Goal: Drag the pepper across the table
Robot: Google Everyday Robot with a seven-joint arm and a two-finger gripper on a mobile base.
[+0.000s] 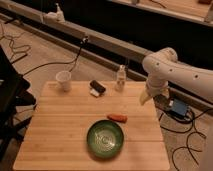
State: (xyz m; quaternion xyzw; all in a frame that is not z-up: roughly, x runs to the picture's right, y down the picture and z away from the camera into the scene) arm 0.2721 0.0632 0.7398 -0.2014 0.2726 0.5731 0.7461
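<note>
The red-orange pepper [117,118] lies mid-table [60,125], just beyond a green bowl [105,138]. The robot's gripper [146,97] hangs at the table's right edge, apart from the pepper; it is open. A white cup [63,80], a block [96,88] and a bottle [120,78] line the far side.

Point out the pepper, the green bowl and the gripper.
pepper [118,118]: camera view, middle of its red-orange body.
green bowl [89,137]: camera view, its left rim.
gripper [144,100]: camera view, its pale tip, near the right edge of the table [60,130].
</note>
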